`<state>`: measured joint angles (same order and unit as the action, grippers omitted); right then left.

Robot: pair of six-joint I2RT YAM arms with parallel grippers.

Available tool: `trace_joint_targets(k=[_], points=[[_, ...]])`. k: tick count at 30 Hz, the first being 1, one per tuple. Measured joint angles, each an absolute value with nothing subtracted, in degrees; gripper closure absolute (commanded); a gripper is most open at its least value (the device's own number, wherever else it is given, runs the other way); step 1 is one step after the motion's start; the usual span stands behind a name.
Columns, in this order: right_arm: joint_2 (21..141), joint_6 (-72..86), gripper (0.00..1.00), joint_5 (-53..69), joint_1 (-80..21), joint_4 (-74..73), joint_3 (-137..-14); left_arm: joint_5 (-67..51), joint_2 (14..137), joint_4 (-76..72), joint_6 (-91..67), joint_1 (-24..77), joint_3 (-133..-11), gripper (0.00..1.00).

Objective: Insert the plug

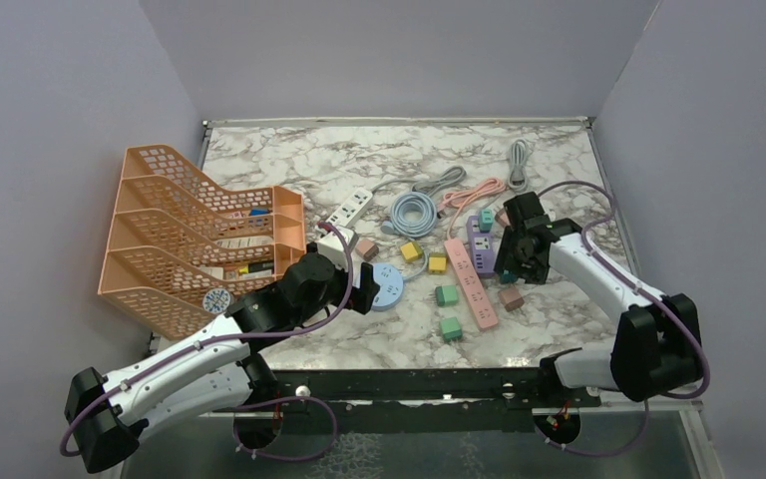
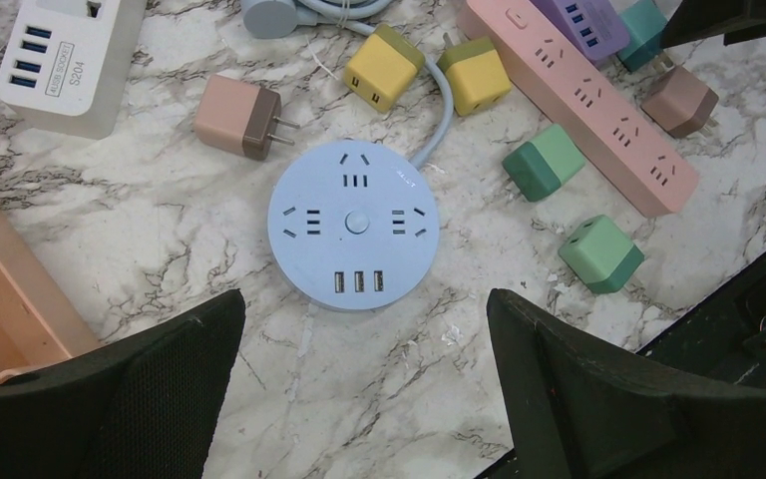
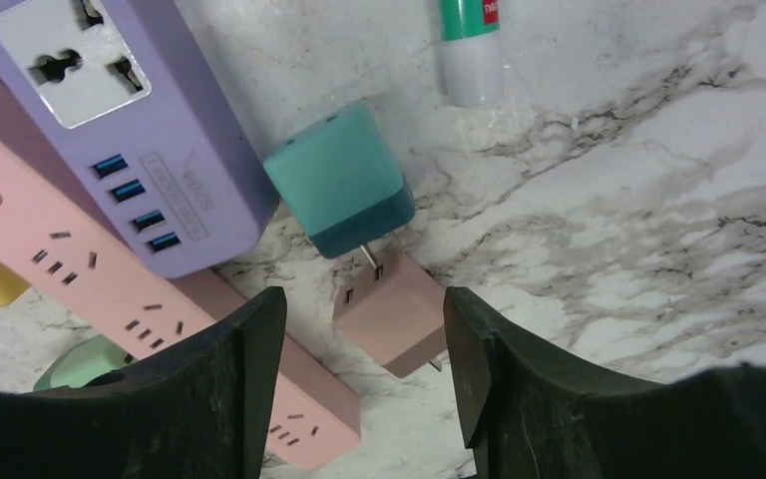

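A round blue power strip [image 2: 354,225] lies flat on the marble, sockets up; it also shows in the top view [image 1: 389,284]. My left gripper [image 2: 364,339] hangs open and empty well above the table. A dusty-pink plug [image 3: 394,314] lies on its side between the open fingers of my right gripper [image 3: 364,329], untouched, its prongs pointing toward me. A teal plug [image 3: 339,180] lies against it. The long pink strip [image 3: 110,269] and the purple strip [image 3: 130,130] lie to its left. In the top view my right gripper [image 1: 509,271] sits beside the pink strip [image 1: 471,282].
Two yellow plugs [image 2: 384,65], two green plugs [image 2: 544,160] and a brown-pink plug [image 2: 239,118] lie around the blue strip. A white USB strip [image 2: 70,60] lies far left. An orange file rack [image 1: 199,235] stands at the left. Coiled cables [image 1: 411,212] lie behind. A glue stick [image 3: 469,50] lies nearby.
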<state>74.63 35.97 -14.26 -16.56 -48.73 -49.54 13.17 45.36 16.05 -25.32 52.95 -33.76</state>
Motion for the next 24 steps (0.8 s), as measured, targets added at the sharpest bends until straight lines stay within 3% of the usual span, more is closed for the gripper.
trace_joint_targets(k=[24], points=[[88.1, 30.2, 0.38, -14.8, -13.8, -38.0, -48.8, 13.0, 44.2, 15.0, -25.4, 52.9, -33.8, 0.07]])
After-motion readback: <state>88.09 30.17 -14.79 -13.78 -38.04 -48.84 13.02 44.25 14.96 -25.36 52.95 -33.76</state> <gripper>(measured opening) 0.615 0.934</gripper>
